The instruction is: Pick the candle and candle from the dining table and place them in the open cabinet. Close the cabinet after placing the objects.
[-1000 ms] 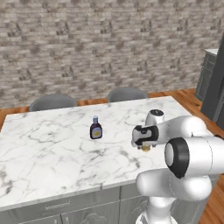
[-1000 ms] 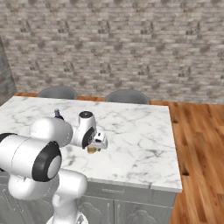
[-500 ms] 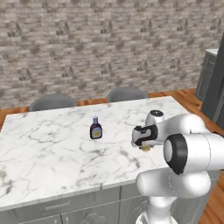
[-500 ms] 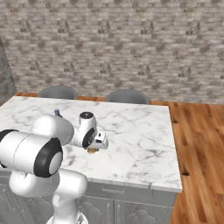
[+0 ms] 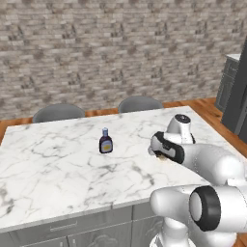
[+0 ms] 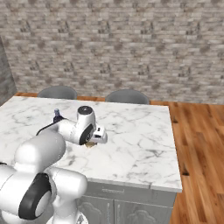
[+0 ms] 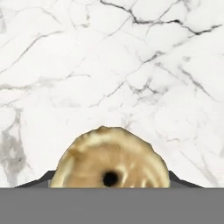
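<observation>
1. Hand view: the tan-gold candle [image 7: 110,162] sits right between the fingertips, dark tips flanking each side — jaws pinching it, its axis upright along the gripper's line.
2. Left base view: gripper [image 5: 162,155] is low on the dining table [image 5: 58,164], near its right end.
3. Farther off — blue bottle [image 5: 105,141], well apart.

Three views set on one table
The dining table [image 5: 58,164] is overlooked from behind-left and behind-right; its marble is seen close by the hand camera.

Candle [image 7: 111,159] held just off table [image 5: 58,164], bottle [image 5: 105,141] to its left.
</observation>
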Controlling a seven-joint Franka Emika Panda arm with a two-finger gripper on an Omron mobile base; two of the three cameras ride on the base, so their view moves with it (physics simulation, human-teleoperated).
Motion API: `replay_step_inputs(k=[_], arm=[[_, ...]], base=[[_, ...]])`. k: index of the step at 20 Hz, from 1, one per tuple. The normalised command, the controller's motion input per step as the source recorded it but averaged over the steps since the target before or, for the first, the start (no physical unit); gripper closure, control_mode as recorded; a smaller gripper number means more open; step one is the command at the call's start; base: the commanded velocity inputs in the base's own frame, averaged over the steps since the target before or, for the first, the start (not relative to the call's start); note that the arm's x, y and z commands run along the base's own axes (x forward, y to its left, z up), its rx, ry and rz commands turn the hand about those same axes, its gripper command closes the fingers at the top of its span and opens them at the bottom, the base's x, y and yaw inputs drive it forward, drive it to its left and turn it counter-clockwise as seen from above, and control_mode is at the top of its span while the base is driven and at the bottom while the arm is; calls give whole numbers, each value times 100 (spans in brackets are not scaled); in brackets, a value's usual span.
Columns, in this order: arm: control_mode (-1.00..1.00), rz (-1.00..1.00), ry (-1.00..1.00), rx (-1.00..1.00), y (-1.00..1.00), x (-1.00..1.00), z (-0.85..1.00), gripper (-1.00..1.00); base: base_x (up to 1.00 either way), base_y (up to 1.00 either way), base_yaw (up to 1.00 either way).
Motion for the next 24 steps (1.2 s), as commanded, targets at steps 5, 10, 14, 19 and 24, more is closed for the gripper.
replay_step_inputs(k=[5,10,14,19,24], arm=[[-100,0,0,0,1,-41,64,100],[-100,0,0,0,0,-50,36,100],[-100,0,0,0,0,-60,35,100],[-100,0,1,0,9,-50,29,100],[-100,-1,3,0,24,-40,31,100]], base=[[0,0,0],[0,0,0],[0,0,0],[0,0,0],[0,0,0]])
